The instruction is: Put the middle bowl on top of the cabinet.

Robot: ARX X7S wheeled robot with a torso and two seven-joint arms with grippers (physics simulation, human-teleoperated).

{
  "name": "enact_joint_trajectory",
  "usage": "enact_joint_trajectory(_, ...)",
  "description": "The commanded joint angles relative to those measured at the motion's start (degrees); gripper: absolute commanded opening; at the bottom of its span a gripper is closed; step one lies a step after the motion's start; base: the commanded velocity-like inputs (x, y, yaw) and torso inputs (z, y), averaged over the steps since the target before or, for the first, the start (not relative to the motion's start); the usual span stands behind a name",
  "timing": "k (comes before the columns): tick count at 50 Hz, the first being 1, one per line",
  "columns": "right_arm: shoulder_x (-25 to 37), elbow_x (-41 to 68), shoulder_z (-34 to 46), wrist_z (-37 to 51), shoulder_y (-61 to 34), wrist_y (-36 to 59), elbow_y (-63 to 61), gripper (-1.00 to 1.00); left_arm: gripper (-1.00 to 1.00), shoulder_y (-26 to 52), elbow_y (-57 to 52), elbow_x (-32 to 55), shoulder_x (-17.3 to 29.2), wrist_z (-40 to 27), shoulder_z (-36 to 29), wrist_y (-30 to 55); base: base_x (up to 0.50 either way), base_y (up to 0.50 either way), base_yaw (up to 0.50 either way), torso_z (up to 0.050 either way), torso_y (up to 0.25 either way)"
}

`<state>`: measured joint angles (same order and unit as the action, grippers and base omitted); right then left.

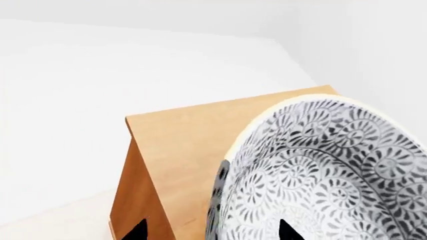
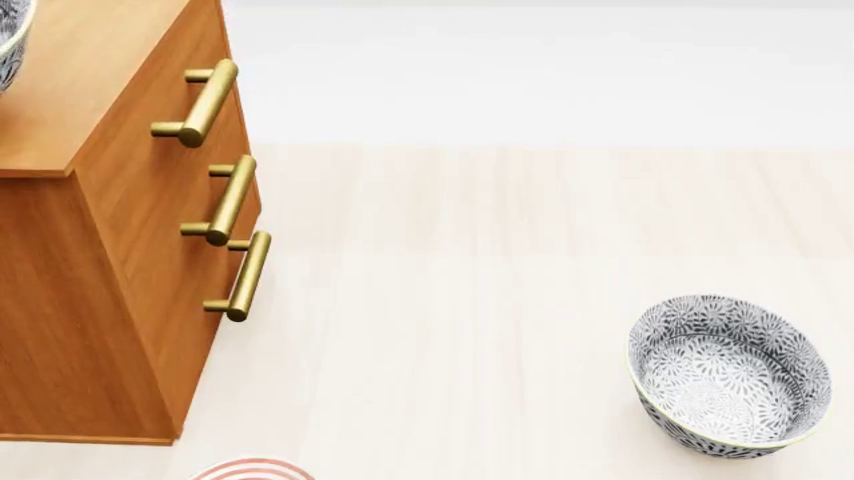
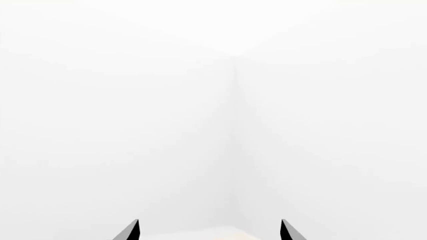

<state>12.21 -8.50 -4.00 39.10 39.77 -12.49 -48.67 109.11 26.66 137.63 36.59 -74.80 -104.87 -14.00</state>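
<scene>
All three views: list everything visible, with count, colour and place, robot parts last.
middle bowl: one, white with dark-grey floral pattern, over the cabinet top by the left end effector; only a sliver shows at the head view's top left edge.
cabinet: one, orange-brown with a lighter top, at head view left.
brass handles: three, on the cabinet's front.
bowl on the floor: one, same pattern, upright, at head view lower right.
red-ringed object: one, partly cut off at the head view's bottom edge; cannot tell what it is.
left end effector: dark fingertips around the bowl's rim.
right end effector: dark fingertips apart, nothing between.
</scene>
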Motion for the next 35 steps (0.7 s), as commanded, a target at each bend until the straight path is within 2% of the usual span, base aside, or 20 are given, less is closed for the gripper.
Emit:
enact_joint_trajectory(1, 0.15, -0.35, 0.28, 0.28, 0.23, -0.03, -0.27, 1.0, 1.0, -3.14, -0.01, 1.79, 0.02, 1.76, -0.11, 0.53, 0.0, 0.0, 0.0, 0.0, 0.0)
enact_joint_trajectory(15, 0.5, -0.34, 0.41, 0.53, 0.23, 0.18, -0.46, 1.0, 1.0, -0.46, -3.27, -0.6, 0.8, 0.84, 0.2, -0.29, 0.0, 0.0, 0.0, 0.0, 0.0)
enact_joint_trajectory(35, 1.08, -0.09, 0.93, 0.56, -0.91, 1.16, -0.05, 1.0, 1.0, 11.98, -15.89, -8.24, 2.82, -3.88, 1.8, -0.29, 0.0, 0.0, 0.0, 0.0, 0.0)
